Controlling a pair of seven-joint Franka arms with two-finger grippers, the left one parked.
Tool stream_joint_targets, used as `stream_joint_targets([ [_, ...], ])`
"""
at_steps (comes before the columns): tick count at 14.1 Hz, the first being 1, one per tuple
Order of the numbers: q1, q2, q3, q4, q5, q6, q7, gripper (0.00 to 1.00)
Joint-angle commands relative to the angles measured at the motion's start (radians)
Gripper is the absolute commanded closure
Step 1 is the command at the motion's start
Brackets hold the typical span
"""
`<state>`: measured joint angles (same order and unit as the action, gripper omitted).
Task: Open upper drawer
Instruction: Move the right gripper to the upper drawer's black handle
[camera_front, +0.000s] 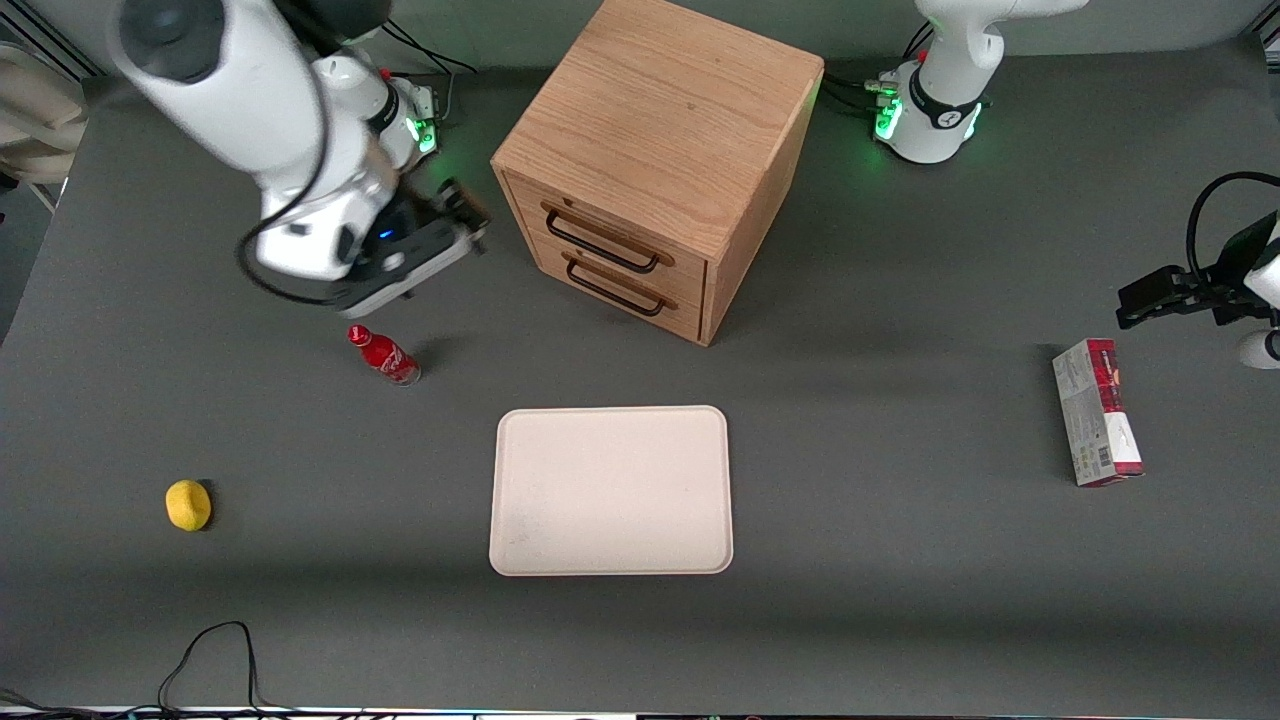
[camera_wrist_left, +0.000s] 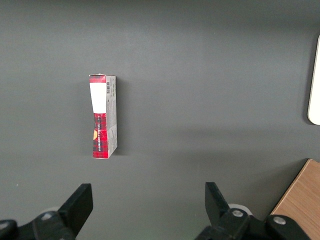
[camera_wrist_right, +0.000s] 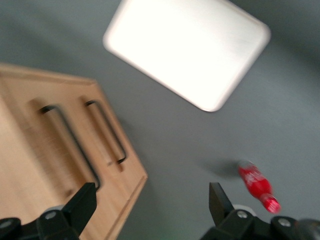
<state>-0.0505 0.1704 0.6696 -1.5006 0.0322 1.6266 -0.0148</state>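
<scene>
From the front we see the gripper (camera_front: 440, 235) raised off the table beside the cabinet (camera_front: 660, 150), apart from the shut upper drawer (camera_front: 605, 238). At the right wrist, its fingers (camera_wrist_right: 85, 202) gape wide near the drawer's handle (camera_wrist_right: 70, 145).

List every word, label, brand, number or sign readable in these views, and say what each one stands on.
No text can be read anywhere.
Red bottle: white script on its label, too small to read.
Red and white carton: a barcode and print, too small to read.
Cabinet, upper drawer, tray, lemon: no markings.
Gripper, open, beside the cabinet: no markings.
</scene>
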Motion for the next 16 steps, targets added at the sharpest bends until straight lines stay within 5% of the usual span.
stream_joint_targets([
  [1, 0.003, 0.067, 0.102, 0.043, 0.003, -0.030, -0.141, 0.00],
  [5, 0.015, 0.138, 0.140, 0.023, 0.014, -0.028, -0.303, 0.00],
  [16, 0.018, 0.343, 0.182, -0.030, 0.015, 0.021, -0.333, 0.00],
])
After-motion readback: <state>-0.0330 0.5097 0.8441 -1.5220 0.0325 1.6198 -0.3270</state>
